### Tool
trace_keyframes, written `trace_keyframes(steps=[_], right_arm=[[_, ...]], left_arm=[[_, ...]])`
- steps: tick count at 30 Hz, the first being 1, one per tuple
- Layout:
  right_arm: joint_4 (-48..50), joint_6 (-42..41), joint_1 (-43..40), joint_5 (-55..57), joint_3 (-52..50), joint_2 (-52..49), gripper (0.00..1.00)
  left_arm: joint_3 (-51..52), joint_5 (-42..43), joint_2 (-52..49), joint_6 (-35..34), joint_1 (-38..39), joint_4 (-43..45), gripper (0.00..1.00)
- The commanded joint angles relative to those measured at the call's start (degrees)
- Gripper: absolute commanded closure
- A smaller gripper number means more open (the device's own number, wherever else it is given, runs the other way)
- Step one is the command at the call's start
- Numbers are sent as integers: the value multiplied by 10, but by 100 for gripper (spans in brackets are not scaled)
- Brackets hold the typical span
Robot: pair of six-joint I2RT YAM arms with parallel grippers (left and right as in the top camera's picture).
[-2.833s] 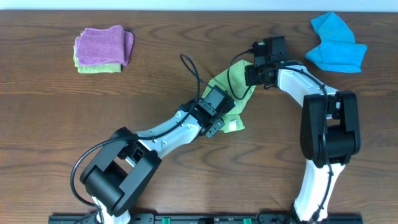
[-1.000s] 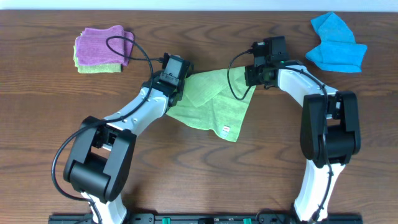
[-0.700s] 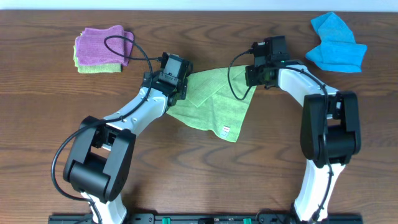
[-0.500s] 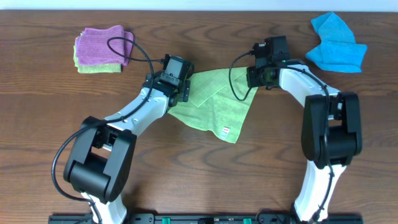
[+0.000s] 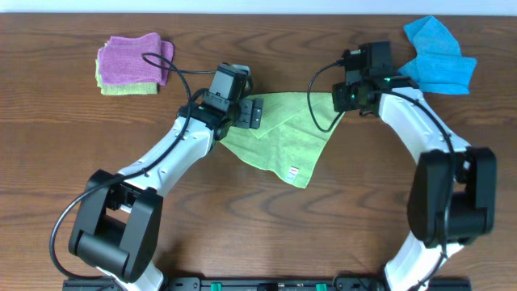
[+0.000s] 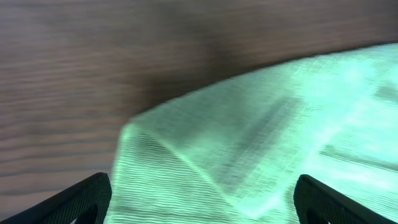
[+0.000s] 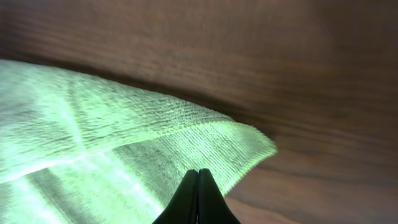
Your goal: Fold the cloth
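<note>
Cloth (image 5: 283, 133) lies flat just 12 o'clock of worktop (image 5: 242, 218) centre, its 2 o'clock corner lying free under the pressed-together right end effector (image 5: 343, 99); left end effector (image 5: 252, 114) hangs spread wide over the 10 o'clock corner.

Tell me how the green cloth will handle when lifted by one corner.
Likely floppy: the cloth lies in soft folds and creases, so the rest should hang down. Probably light, as it looks thin. Its napped weave may drag slightly on the wooden table.
</note>
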State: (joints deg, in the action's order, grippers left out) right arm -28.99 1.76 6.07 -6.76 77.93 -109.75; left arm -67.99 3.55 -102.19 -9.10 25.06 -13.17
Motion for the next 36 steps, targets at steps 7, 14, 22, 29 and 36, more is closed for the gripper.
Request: trace_keyframes(steps=[7, 14, 22, 29, 36], right_arm=[[-33, 11, -4, 5, 0, 90, 99], [-77, 16, -12, 14, 0, 192, 99], [-162, 15, 0, 14, -9, 294, 98], [-170, -15, 26, 42, -93, 458, 99], [-207, -66, 57, 48, -243, 685, 98]], left_arm=[[-13, 126, 7, -19, -3, -42, 72], [-13, 126, 13, -96, -8, -105, 94], [-13, 64, 106, -31, 11, -189, 94], [8, 3, 249, -16, 56, -233, 94], [146, 10, 404, -30, 57, -230, 94]])
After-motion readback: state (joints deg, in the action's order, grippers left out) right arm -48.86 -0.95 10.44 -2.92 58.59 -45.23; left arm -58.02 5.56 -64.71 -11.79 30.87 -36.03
